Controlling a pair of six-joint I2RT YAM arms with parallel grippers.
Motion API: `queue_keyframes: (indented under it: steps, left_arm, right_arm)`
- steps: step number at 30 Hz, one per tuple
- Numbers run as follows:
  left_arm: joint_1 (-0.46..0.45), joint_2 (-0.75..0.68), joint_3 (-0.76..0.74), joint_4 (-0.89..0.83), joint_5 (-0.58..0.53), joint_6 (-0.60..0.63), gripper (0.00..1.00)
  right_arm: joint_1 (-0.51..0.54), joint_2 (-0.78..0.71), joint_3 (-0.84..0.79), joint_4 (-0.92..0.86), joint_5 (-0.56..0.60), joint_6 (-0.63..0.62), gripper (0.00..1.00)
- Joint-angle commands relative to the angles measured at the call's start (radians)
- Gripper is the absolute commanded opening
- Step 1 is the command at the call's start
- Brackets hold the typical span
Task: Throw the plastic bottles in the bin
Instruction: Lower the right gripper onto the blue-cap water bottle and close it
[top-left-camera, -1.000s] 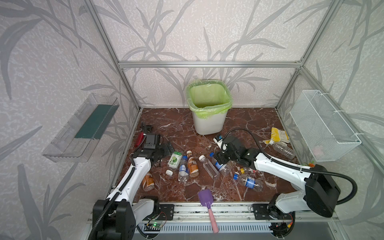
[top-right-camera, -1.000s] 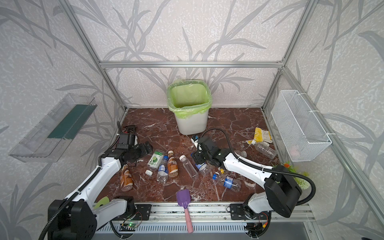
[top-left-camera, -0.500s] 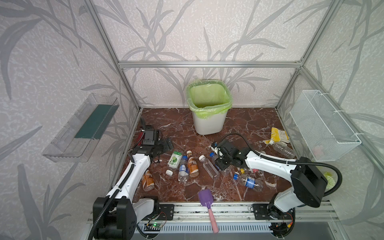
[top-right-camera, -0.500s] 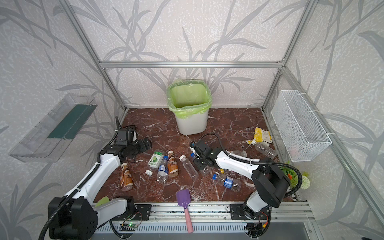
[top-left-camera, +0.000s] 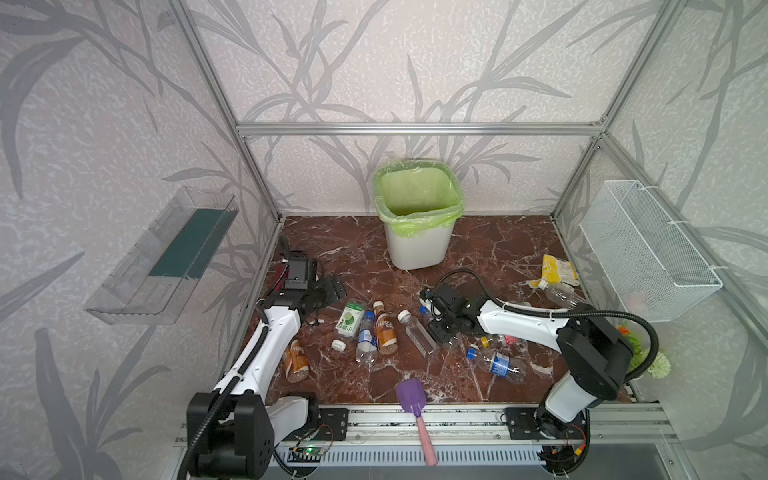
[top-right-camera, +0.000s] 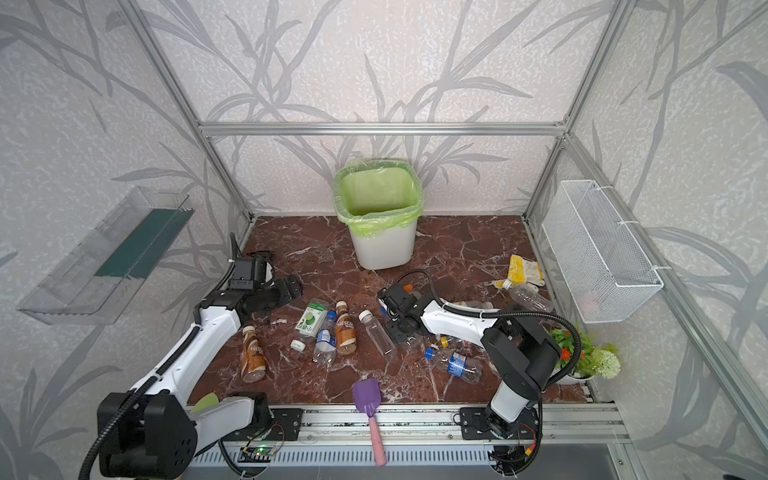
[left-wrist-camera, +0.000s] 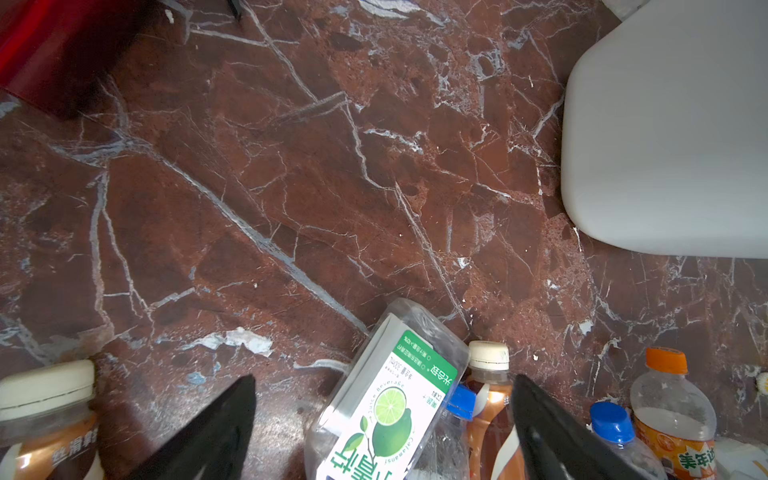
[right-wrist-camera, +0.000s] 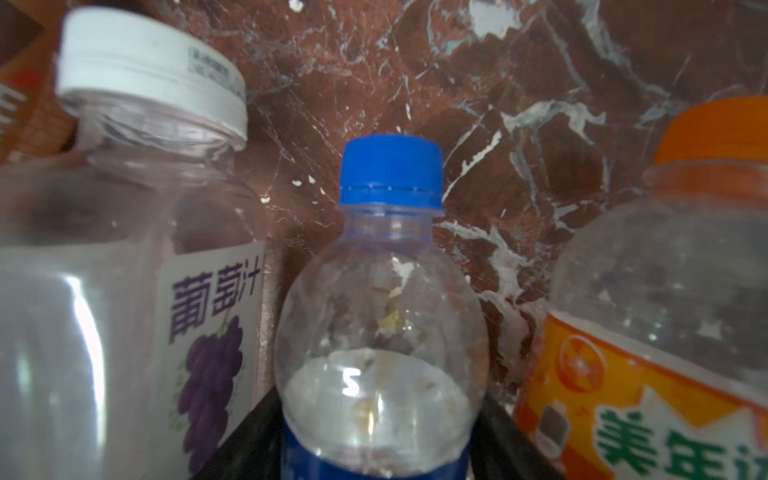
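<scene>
Many bottles (top-left-camera: 384, 328) litter the marble counter (top-left-camera: 498, 249) by the bin (top-left-camera: 417, 245); left end effector (left-wrist-camera: 382, 380) gapes empty; right end effector (right-wrist-camera: 378, 397) straddles one, grip unclear.

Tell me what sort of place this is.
Most likely a staged robot test cell, not a real room: an aluminium frame holds wallpapered panels, the left arm and right arm are mounted on a front rail, and plastic bottles lie scattered on a marble-look floor near the bin.

We record the tabletop (top-left-camera: 498, 249) as red-brown marble with white veining. The bin (top-left-camera: 417, 249) is white; its liner (top-left-camera: 415, 195) is light green. The grape bottle (right-wrist-camera: 153, 70) has a white cap and purple print; the lime bottle (left-wrist-camera: 390, 407), a green-and-white label.
</scene>
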Motion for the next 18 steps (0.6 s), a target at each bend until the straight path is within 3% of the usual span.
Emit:
queue_keyframes:
  steps: [1,7,18]
  left_arm:
    - [0.008,0.006,0.003,0.005,0.002,0.003,0.95]
    - [0.010,0.006,0.004,0.007,0.005,0.001,0.95]
    - [0.011,-0.002,0.008,0.008,0.012,0.003,0.94]
  right_arm:
    - [0.006,0.017,0.024,0.015,0.017,0.017,0.66]
    - [0.006,0.004,0.025,0.024,0.029,0.019,0.56]
    - [0.006,-0.146,0.036,0.024,0.077,0.032,0.51]
